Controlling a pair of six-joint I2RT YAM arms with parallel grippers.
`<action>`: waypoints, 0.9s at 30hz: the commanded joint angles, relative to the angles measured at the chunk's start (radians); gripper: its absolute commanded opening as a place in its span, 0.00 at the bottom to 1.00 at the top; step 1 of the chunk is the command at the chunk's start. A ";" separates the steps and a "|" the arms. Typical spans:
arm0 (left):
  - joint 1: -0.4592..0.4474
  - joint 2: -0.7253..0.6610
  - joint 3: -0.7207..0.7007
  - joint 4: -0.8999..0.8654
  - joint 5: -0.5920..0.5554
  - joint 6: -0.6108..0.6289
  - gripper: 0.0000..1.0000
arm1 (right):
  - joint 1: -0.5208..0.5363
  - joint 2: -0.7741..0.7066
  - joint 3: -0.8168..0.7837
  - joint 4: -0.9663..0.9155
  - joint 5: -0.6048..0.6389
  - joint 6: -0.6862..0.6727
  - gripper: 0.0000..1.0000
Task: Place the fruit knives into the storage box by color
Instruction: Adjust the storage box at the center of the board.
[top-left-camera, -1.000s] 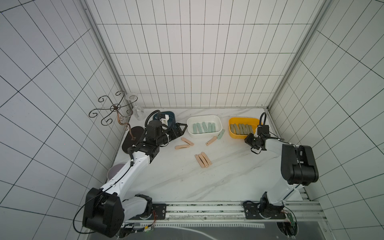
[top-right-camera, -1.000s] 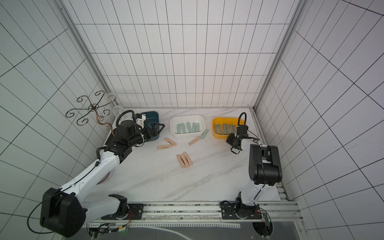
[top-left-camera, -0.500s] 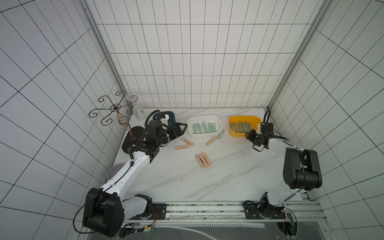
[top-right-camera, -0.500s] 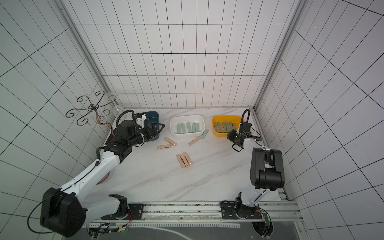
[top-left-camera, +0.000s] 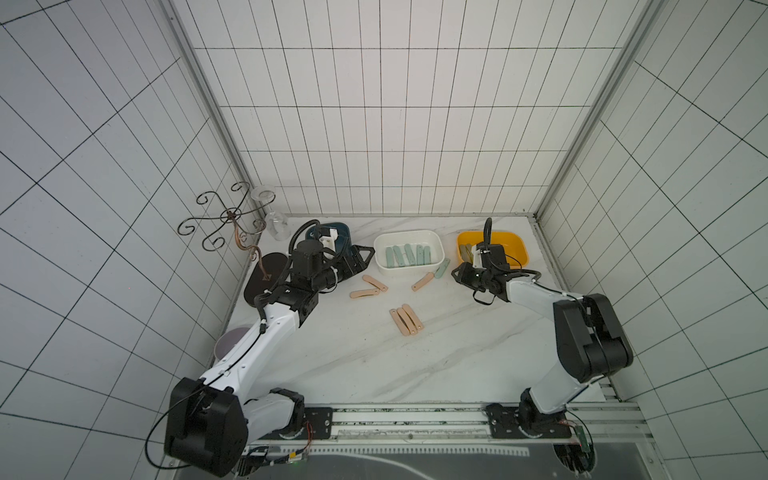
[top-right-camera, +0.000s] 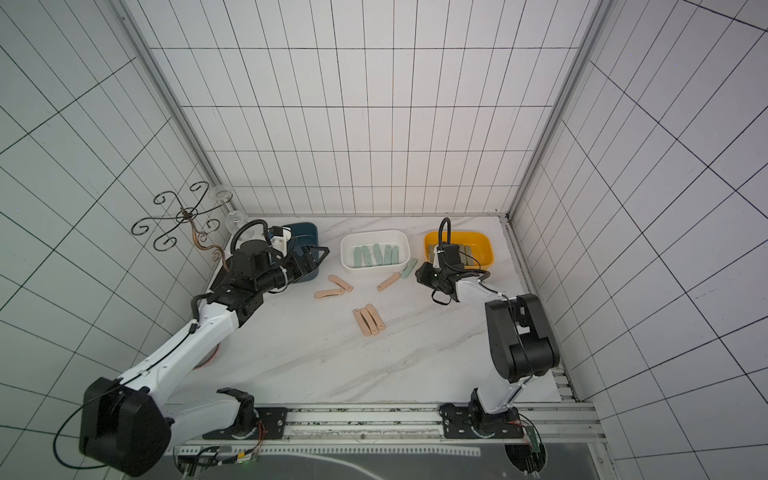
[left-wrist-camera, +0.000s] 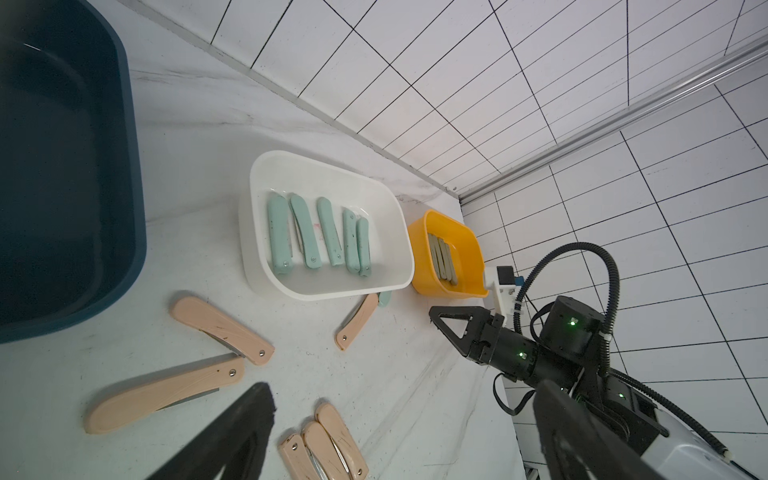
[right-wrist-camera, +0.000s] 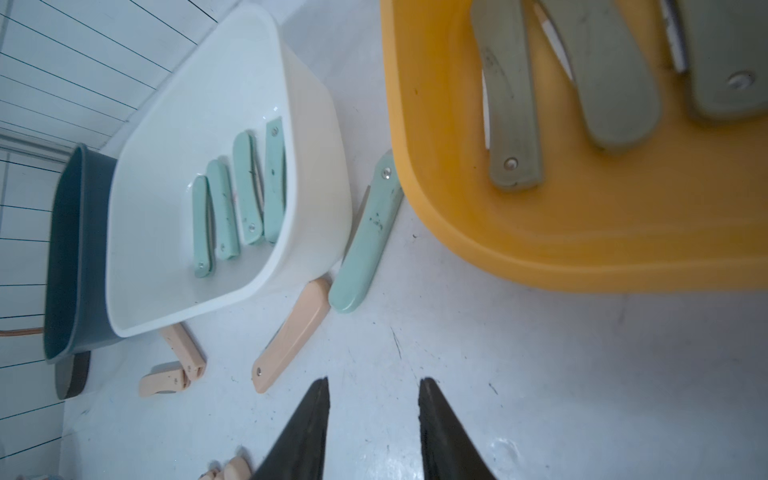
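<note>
We've got the right tool (right-wrist-camera: 372, 384) empty, jaws a bit apart, near the mint knife (right-wrist-camera: 365, 237) lying on the counter (right-wrist-camera: 540, 374) between white box (right-wrist-camera: 328, 174) and yellow box (right-wrist-camera: 540, 253); left tool (left-wrist-camera: 403, 388) spread wide, empty too.

Light: bright, even, diffuse; only soft shadows on the counter (top-left-camera: 374, 365).
Distortion: wall tiles (top-left-camera: 83, 124) bow toward the edges in both top views.
Blur: yellow tub (right-wrist-camera: 582, 249) soft in the right wrist view.

blue box (left-wrist-camera: 135, 199) cropped, olive knives (right-wrist-camera: 615, 83) cut by edge
</note>
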 joint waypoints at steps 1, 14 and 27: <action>0.000 -0.020 0.021 0.013 0.012 0.004 0.97 | 0.015 0.052 0.147 -0.008 0.040 0.016 0.36; 0.028 -0.027 0.011 0.015 0.029 0.008 0.97 | 0.068 0.224 0.359 -0.049 0.059 0.019 0.34; 0.055 -0.030 -0.003 0.024 0.051 0.006 0.97 | 0.106 0.297 0.466 -0.129 0.147 -0.012 0.35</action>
